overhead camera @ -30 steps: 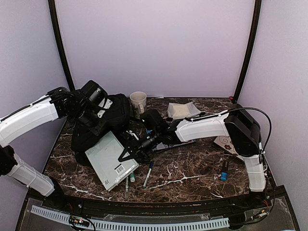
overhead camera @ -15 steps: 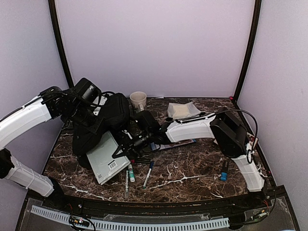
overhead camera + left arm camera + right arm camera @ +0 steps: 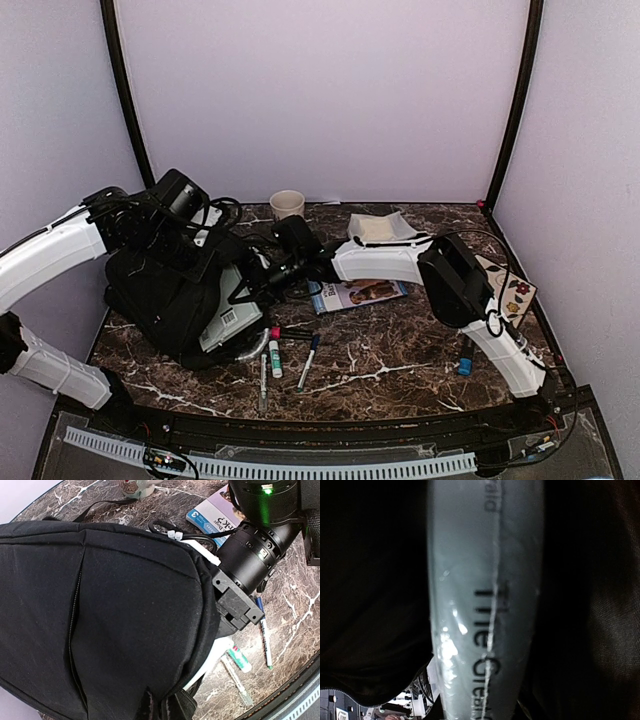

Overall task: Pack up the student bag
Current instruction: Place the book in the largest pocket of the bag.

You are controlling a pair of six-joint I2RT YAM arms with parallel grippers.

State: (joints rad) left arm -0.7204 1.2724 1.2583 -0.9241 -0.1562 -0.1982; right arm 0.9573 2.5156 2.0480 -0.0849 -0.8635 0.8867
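The student bag [image 3: 160,295] is soft and floppy, so grab its rim. The left gripper [image 3: 203,243] is pinched shut there. The right gripper [image 3: 258,285] squeezes a stiff book [image 3: 228,322].

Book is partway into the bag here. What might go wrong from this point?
The flat pale grey book has its barcoded corner outside the large black fabric student bag; it may snag on the opening if the right claw pushes it further.
The left claw seems to pinch only bag fabric; if that slips, the mouth may sag shut.
The loose marker pens beside the bag may get swept aside.
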